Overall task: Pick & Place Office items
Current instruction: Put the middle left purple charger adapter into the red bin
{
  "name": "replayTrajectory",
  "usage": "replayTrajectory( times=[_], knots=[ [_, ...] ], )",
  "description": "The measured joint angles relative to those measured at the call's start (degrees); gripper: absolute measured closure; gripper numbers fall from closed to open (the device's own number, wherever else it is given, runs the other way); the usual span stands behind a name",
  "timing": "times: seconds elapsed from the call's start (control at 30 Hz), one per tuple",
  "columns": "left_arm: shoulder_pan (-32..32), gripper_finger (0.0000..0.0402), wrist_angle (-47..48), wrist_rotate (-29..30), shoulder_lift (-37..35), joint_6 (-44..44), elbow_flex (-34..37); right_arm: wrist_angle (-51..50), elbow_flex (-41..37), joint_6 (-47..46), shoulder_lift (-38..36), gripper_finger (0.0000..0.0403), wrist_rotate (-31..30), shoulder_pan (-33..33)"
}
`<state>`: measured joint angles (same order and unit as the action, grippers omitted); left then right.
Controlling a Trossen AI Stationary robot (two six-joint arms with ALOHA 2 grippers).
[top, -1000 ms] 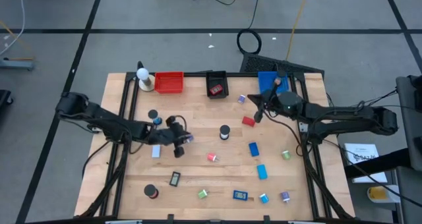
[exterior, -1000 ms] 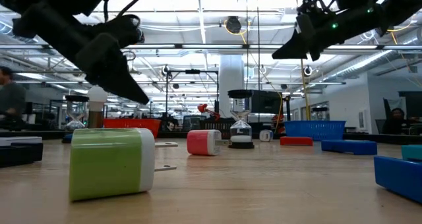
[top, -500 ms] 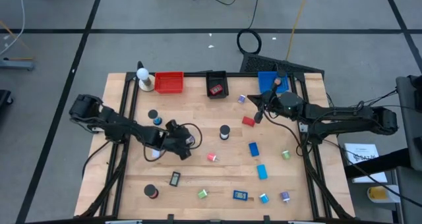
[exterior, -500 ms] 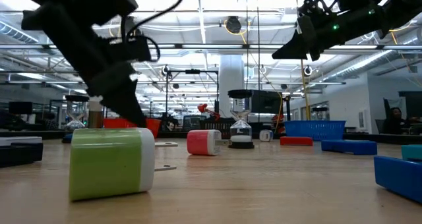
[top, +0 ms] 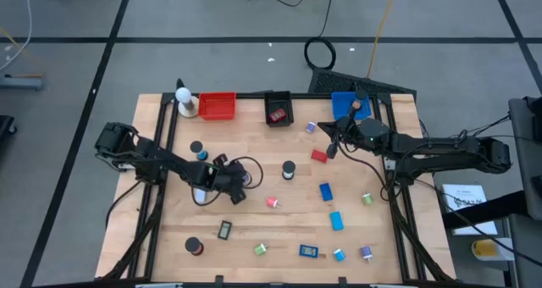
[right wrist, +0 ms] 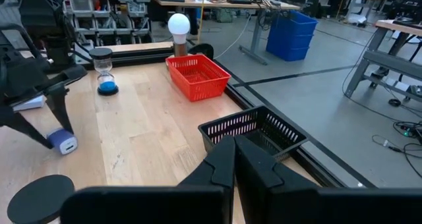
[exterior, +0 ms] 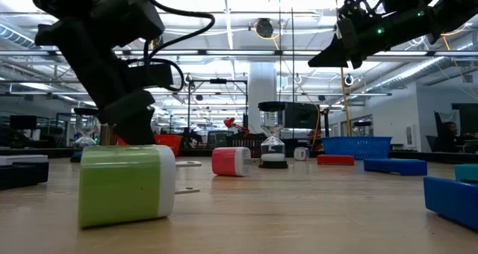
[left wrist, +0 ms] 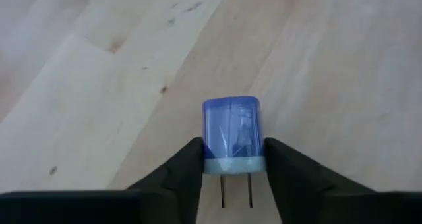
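Note:
My left gripper is low over the middle-left of the table, closed on a blue-violet plug. The plug lies flat on the wood between its two fingers, which flank the white pronged end. In the right wrist view the plug lies under that gripper's fingers. My right gripper is shut and empty. It hangs high over the far right of the table, near a red block. Small blue, green, pink and purple pieces and black-capped sand timers lie scattered over the boards. My left gripper grips the plug from above, slanting, with one finger on each side of its white pronged end. The fingers touch it. The plug lies flat on the table.
A red bin, a black bin and a blue bin stand along the far edge, beside a white ball on a tan base. A black-capped sand timer and a pink plug lie near my left gripper. A green plug lies at the near edge.
My left gripper has come down from well above the table to the boards, tipping steeper, and now stands around the blue-violet plug. The plug has stayed where it was.

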<state>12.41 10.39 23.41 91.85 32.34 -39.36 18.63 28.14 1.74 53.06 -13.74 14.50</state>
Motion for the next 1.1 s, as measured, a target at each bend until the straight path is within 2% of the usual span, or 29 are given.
replayTrajectory(
  times=[0.1, 0.2, 0.4, 0.57, 0.9, 1.1],
  knots=[
    [-2.0, 0.0267, 4.0, -4.7, -0.4, -3.4, -2.2, 0.0, 0.0, 0.1, 0.0, 0.0402, 0.0, 0.0],
    [-5.1, 0.0267, 16.1, -8.9, -0.9, -8.6, -8.0, 0.0, 0.0, 0.5, 0.0, 0.0402, 0.0, 0.0],
    [-13.1, 0.0267, 43.3, -11.1, 0.2, -22.8, -23.9, 0.1, 0.0, 0.6, 0.0, 0.0402, 0.0, 0.0],
    [-19.1, 0.0267, 55.5, -13.2, 4.9, -31.1, -32.7, 0.3, 0.0, 0.9, 0.0, 0.0402, 0.0, 0.0],
    [-20.9, 0.0267, 61.6, -10.6, 20.3, -41.2, -37.8, 0.3, 0.0, 1.8, 0.0, 0.0402, 0.1, 0.0],
    [-20.9, 0.0267, 63.1, -9.3, 23.3, -42.8, -39.0, 0.3, 0.0, 2.0, 0.0, 0.0402, 0.1, 0.0]
  ],
)
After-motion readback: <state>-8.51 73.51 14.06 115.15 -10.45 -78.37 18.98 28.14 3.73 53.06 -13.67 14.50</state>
